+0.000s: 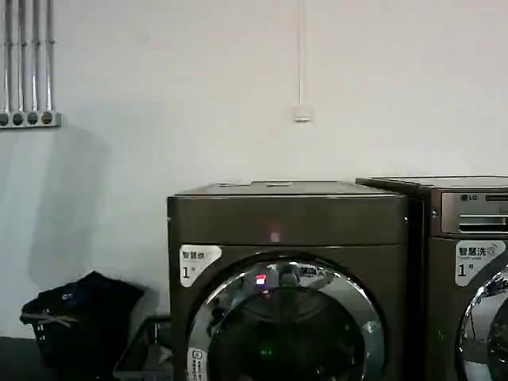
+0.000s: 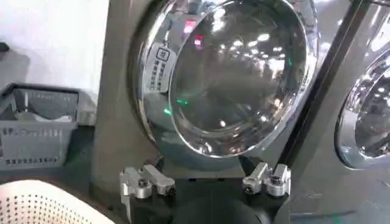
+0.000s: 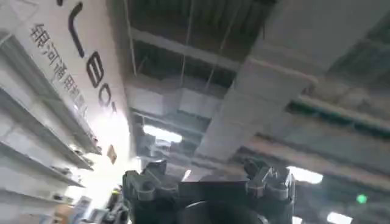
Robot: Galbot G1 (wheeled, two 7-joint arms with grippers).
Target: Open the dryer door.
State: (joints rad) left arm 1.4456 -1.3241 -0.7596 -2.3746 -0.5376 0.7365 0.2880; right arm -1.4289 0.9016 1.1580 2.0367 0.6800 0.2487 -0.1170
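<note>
A plain white wall (image 1: 198,95) runs behind the machines. Four metal pipes (image 1: 28,59) come down it at the far left, and a thin white conduit (image 1: 301,55) drops to a small box. In the left corner sits a black laundry basket (image 1: 79,321), with a grey crate (image 2: 36,125) beside it on the dark floor (image 1: 16,361). Overhead, a bare concrete ceiling (image 3: 292,73) carries ducts and strip lights (image 3: 161,134).

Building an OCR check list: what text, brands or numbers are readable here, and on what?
"1" plus Chinese characters: white sticker on the dryer.
"LG": silver strip of the neighbouring machine.
"1" plus Chinese characters: that machine's sticker.
Label on the dryer door: too small to read.
Large wall lettering behind the right pincer: partly cut off, "LBO" and "银河通用" readable.
</note>
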